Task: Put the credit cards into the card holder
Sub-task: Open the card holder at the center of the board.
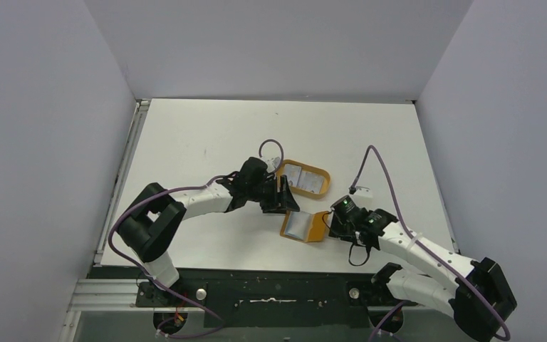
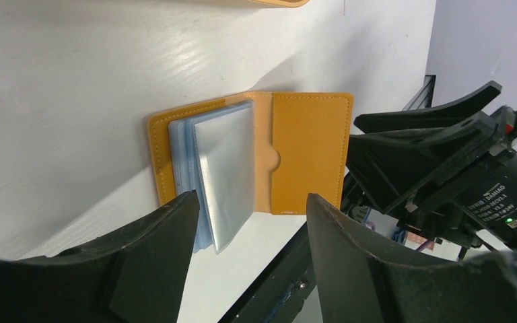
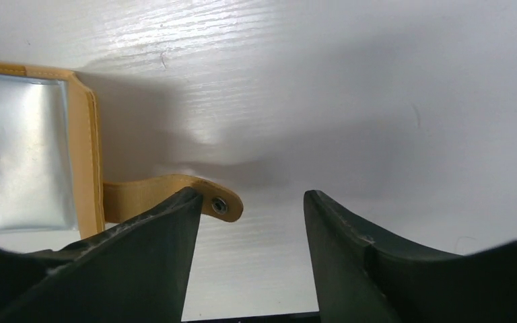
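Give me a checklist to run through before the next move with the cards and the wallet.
1. Card holder lying open: ok.
2. Left gripper open, nothing between its fingers: ok.
3. Holder held steady: not ok; right gripper is open and the snap tab beside it is ungripped.
4. Cards lying in the tray: ok; how many, cannot tell.
5. Clear pockets free of cards: cannot tell, because of glare.

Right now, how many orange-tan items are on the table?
2: the oval tray at mid-table, and the open card holder just nearer the robot's bases. Others may be hidden.
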Motion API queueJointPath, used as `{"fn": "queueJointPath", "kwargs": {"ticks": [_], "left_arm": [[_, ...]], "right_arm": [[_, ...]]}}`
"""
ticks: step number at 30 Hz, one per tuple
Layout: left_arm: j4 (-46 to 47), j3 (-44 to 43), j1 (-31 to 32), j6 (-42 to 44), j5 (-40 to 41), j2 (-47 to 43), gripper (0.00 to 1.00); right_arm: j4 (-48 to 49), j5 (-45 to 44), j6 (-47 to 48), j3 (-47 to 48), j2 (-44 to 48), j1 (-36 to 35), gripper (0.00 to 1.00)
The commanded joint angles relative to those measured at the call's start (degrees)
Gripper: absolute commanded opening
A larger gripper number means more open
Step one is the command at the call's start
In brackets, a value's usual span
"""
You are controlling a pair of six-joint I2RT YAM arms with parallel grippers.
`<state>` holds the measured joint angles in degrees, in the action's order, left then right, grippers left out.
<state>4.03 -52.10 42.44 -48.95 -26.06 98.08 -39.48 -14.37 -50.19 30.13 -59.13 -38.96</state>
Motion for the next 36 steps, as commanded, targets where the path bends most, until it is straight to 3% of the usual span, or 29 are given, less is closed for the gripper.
{"fn": "queueJointPath", "kwargs": {"ticks": [1,10,19,24,31,36], "left_arm": [[2.31,-2.35,0.27,0.25,-0.47,-0.85,0.57],[0.5,-5.73,1.7,1.71,-0.99,0.51,0.56],[-3.4,-14.77,5.65,4.72,-2.69,6.03,0.51],[-2.31,-18.26,7.0,3.51,-4.27,9.52,0.48],[-0.91,-23.5,7.8,1.31,-6.93,15.55,0.44],[-0.38,-27.66,8.51,-0.13,-8.16,19.39,0.41]], "right_arm": [[-4.52,-5.71,-2.1,3.55,5.25,0.46,0.6],[-12.8,-9.18,3.52,14.37,13.08,0.31,0.63],[-8.85,-0.25,12.11,22.26,15.1,0.3,0.6],[-5.25,5.2,12.5,19.88,15.63,0.27,0.56],[2.6,19.13,15.77,12.61,19.23,0.12,0.39],[5.19,25.69,17.49,9.21,19.68,-0.37,0.33]]}}
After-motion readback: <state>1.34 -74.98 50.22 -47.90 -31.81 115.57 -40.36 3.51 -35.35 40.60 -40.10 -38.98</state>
